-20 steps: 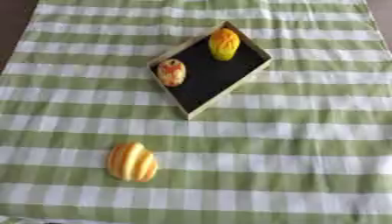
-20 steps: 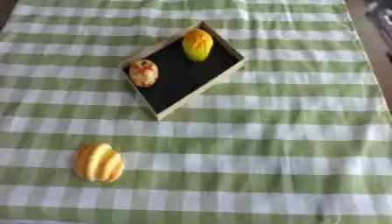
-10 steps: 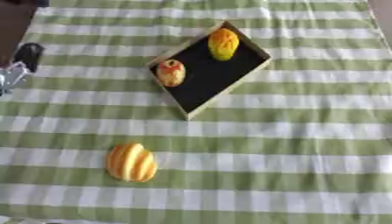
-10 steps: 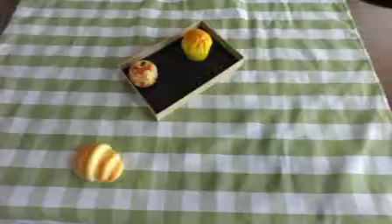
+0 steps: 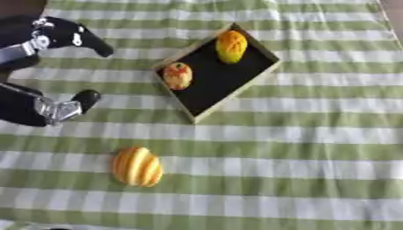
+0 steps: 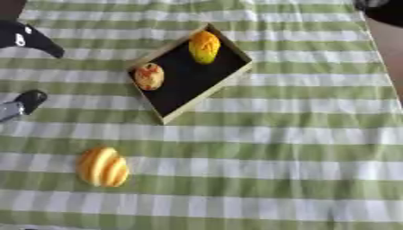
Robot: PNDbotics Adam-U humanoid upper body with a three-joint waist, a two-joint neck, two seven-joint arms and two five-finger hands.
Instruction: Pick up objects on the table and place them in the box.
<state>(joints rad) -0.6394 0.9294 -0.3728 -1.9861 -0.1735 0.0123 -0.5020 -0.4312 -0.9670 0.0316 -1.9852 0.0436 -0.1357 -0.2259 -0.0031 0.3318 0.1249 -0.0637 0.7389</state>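
left hand (image 5: 47, 67) cut off by left edge, dark shape (image 6: 382, 9) cropped top right

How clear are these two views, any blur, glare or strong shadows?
Left eye view: soft all over, the left hand smeared at its edges; even light, no glare, faint shadow under the striped orange object. Right eye view: equally soft; the box interior reads flat black, without detail.

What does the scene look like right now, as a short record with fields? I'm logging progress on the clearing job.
surface: green and white checked cloth
box: shallow, black inside, set askew
in box: yellow fruit at the far end; orange-red fruit by the left wall
still on cloth: striped orange bread roll, nearer than the box
left hand: at the left edge, open, holding nothing
right hand: only a dark shape in the right eye view's top right corner
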